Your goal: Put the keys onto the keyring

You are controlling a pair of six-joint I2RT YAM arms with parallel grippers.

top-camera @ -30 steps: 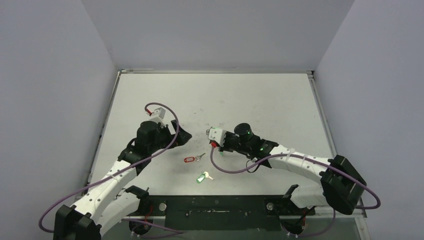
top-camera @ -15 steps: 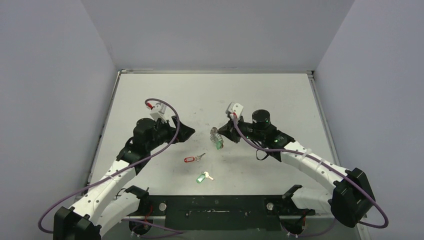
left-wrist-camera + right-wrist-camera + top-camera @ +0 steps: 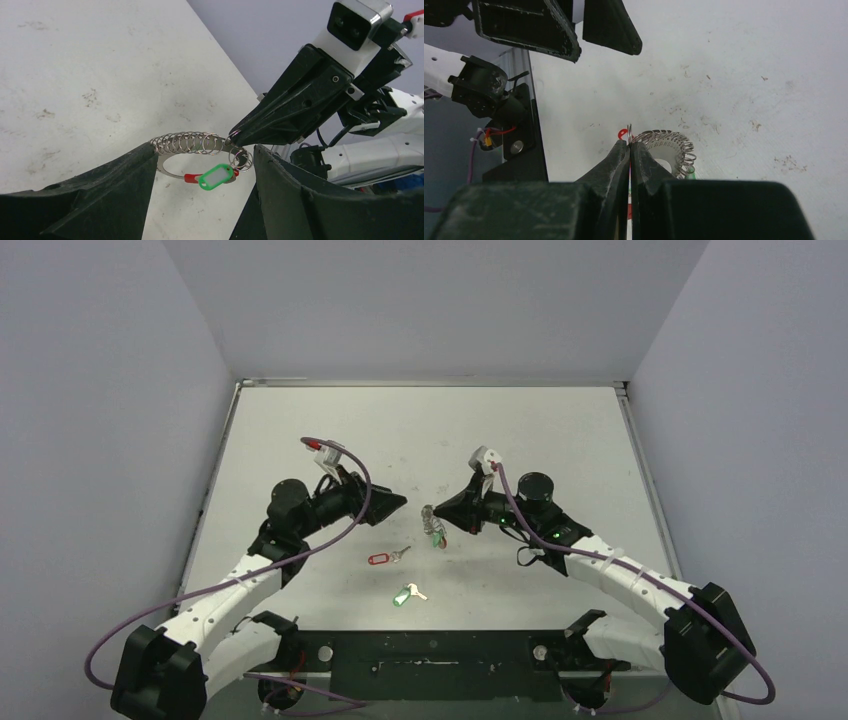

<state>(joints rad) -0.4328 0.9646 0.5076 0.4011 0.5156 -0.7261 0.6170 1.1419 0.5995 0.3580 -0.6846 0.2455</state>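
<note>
Now holds keyring (image 3: 434,523) clear of counter (image 3: 550,430), pinched in right gripper (image 3: 629,145); closes in with spread left gripper (image 3: 395,502), jaws narrowing. Leaves two keys (image 3: 385,558) lying below, not yet threaded.

A robot lab bench: bare pale walls (image 3: 120,390) box in a scuffed white table (image 3: 560,430), and a left arm (image 3: 225,595) and right arm (image 3: 620,575) trailing purple cables (image 3: 92,665) stand bolted to a black rail (image 3: 430,652)
</note>
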